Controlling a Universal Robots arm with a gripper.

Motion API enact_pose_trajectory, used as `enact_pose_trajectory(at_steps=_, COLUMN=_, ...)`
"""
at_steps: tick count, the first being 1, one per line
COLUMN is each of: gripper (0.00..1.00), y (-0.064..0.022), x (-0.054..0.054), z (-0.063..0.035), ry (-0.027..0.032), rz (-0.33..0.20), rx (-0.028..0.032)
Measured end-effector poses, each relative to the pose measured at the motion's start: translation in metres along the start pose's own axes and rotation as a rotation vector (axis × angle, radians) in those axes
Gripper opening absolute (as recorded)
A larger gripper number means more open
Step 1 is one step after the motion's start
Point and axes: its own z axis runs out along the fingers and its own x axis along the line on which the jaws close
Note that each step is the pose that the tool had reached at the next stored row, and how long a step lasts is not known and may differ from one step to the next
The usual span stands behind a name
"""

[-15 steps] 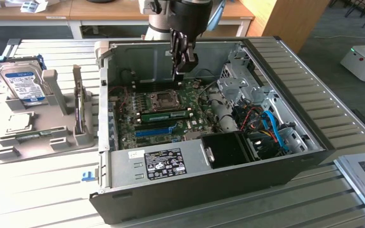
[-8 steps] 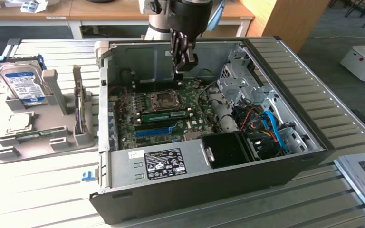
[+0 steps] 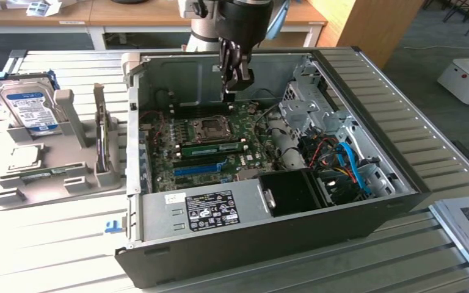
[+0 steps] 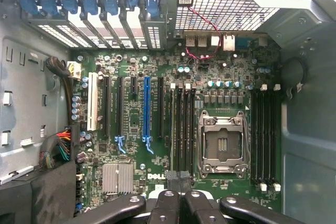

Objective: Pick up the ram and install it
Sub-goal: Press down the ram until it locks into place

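A green ram (image 3: pixel 212 147) stick sits across the motherboard (image 3: pixel 185 165) just in front of the CPU socket (image 3: pixel 210 127), inside the open computer case (image 3: pixel 243 238). My gripper (image 3: pixel 231 93) hangs above the far part of the board, beyond the socket and clear of the ram. Its fingers are shut with nothing between them. In the wrist view the shut gripper (image 4: pixel 177 178) hovers over the end of the black memory slots (image 4: pixel 184 129), next to the CPU socket (image 4: pixel 222 145).
On the exterior view's left a grey stand (image 3: pixel 71 122) holds a blue-labelled hard drive (image 3: pixel 29 108), a square chip (image 3: pixel 22 155) and a thin green board (image 3: pixel 43 176). Case walls, a drive cage (image 3: pixel 304 104) and cables (image 3: pixel 344 165) surround the board. A long blue slot (image 3: pixel 195 169) lies nearer the front.
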Motion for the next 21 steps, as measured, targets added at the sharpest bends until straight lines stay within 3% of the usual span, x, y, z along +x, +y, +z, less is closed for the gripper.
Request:
enact_pose_trajectory(at_steps=9, gripper=0.10, y=-0.0012, x=0.000, z=-0.0001, ry=0.0001, rz=0.000, rx=0.0005)
enact_pose_trajectory(at_steps=21, gripper=0.10, y=-0.0138, x=0.000, z=-0.0004, ry=-0.0020, rz=0.000, rx=0.0045)
